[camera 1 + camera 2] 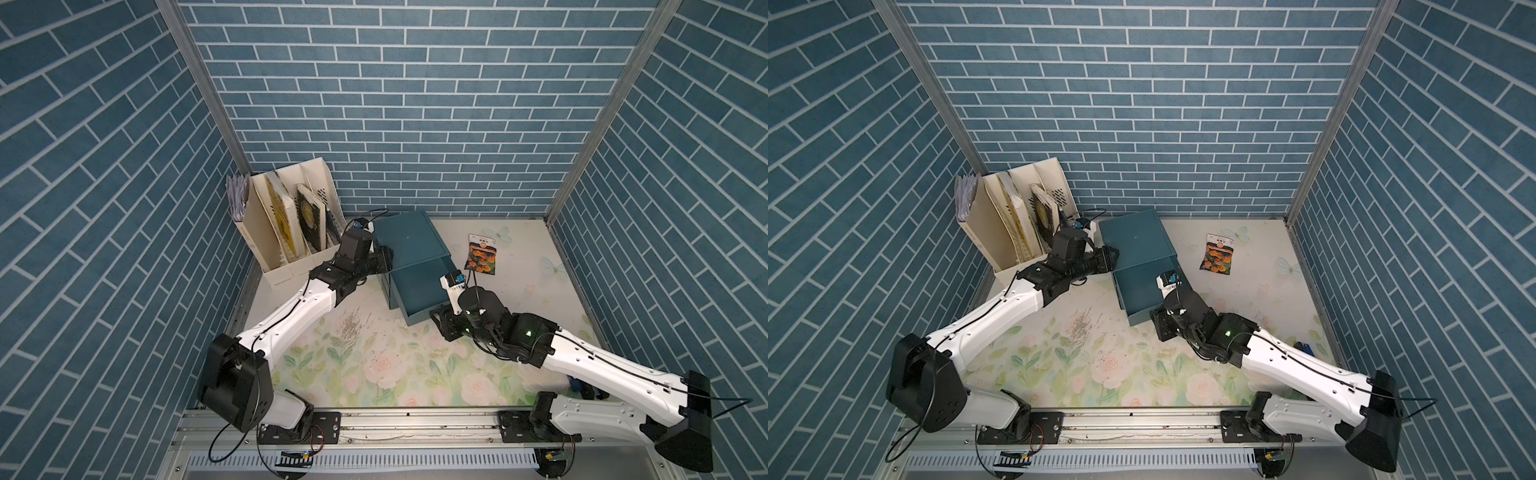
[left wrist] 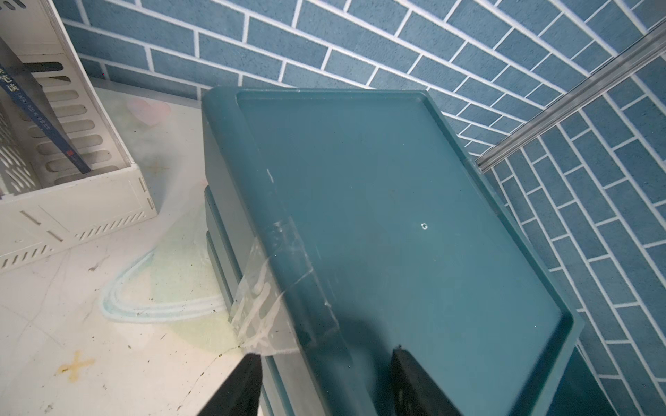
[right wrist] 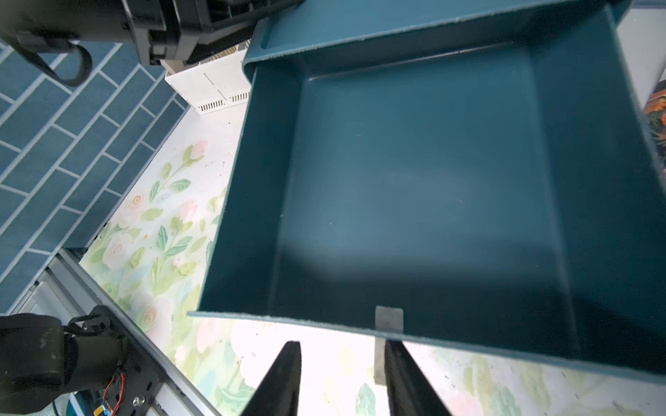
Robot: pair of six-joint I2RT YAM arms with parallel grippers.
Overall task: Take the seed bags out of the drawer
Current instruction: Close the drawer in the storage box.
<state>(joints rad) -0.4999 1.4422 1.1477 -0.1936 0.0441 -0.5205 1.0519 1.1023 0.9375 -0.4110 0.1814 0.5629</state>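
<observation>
On the table: one bag [image 1: 482, 259] with orange blooms on a dark ground lies flat to the right of the cabinet [image 1: 409, 239], well apart from both arms; both top views show it [image 1: 1217, 258]
Inside: the drawer [image 3: 414, 180] stands pulled out toward the robot, and its floor looks bare, with no bag in the part that shows
Other bags: none in view, so I cannot tell whether any remain in the cabinet
Handling: I judge the bag light, thin and limp, with a glossy skin that may slip; lying flat, it offers no raised edge
Where to hold: probably a short end or a corner, pinched shallow with one finger slid under; a hard squeeze might crease it
Left fingers [image 2: 241, 389]: they straddle the cabinet's top edge, one down the side and one on the lid, and look clamped on it, likely to brace it
Right fingers [image 3: 281, 381]: these sit just in front of the drawer's front lip, partly apart and holding nothing; a grey tab [image 3: 388, 318] on the lip is just beside one finger
Hidden: the drawer's back end lies under the cabinet lid
Cut off: the right wrist view catches only a sliver of the bag [image 3: 657, 119]
Unclear: the bag's print is too small to read, and the loose sheets beside the rack [image 1: 291, 232] cannot be made out
</observation>
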